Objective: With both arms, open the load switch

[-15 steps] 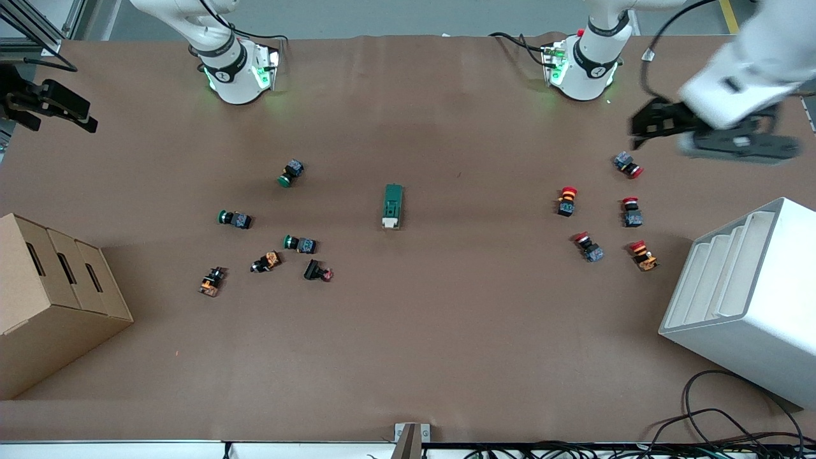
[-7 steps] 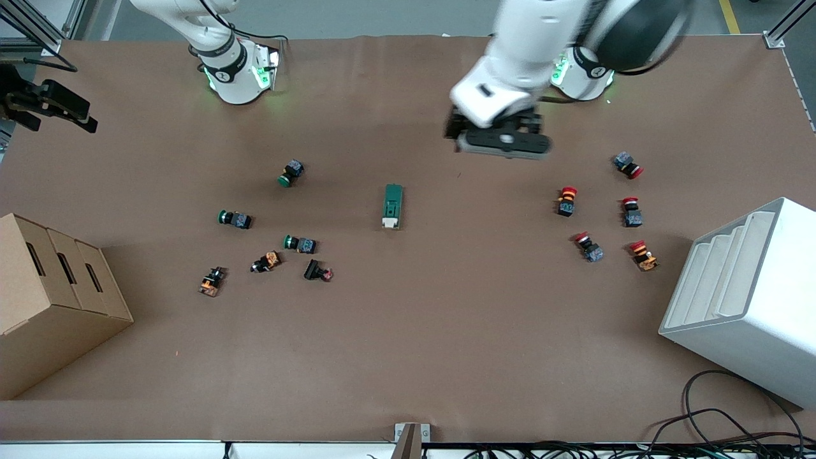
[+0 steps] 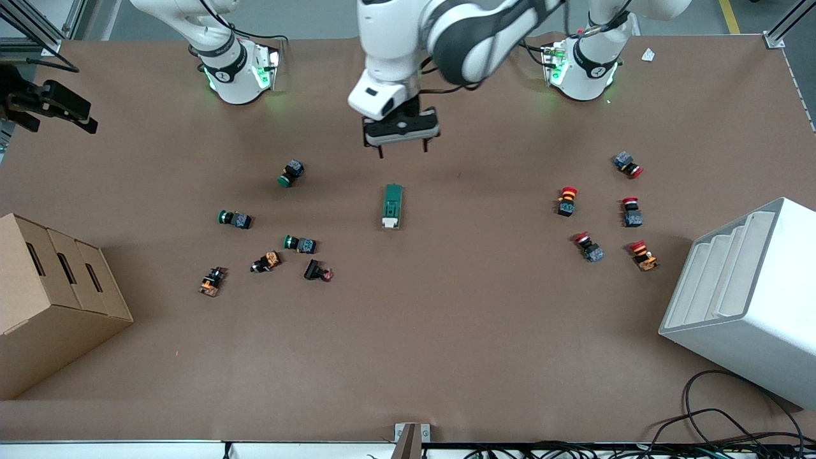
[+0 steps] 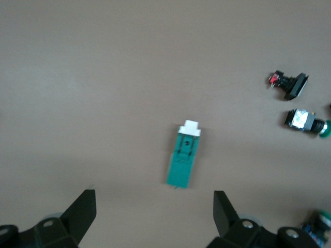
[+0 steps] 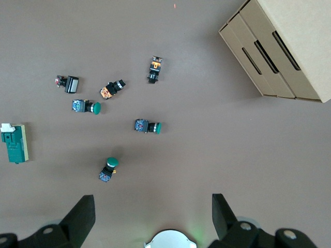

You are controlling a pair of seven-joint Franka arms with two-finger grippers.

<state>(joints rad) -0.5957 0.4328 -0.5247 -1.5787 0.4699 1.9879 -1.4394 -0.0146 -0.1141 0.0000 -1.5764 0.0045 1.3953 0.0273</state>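
The load switch (image 3: 393,206) is a dark green block with a white end piece, lying flat mid-table; it also shows in the left wrist view (image 4: 185,160) and the right wrist view (image 5: 14,143). My left gripper (image 3: 403,151) hangs open over bare table just on the bases' side of the switch, with nothing between its fingers (image 4: 154,192). My right gripper (image 5: 151,199) is open and empty, waiting high above its own base (image 5: 168,241); it is at the left edge of the front view.
Green-capped and orange buttons (image 3: 298,243) lie scattered toward the right arm's end. Red-capped buttons (image 3: 567,200) lie toward the left arm's end. A cardboard box (image 3: 51,299) and a white slotted rack (image 3: 746,299) stand at the table's two ends.
The left arm has swung from the left arm's end of the table to the middle, and is still moving over the table beside the load switch. The switch and buttons have not moved.
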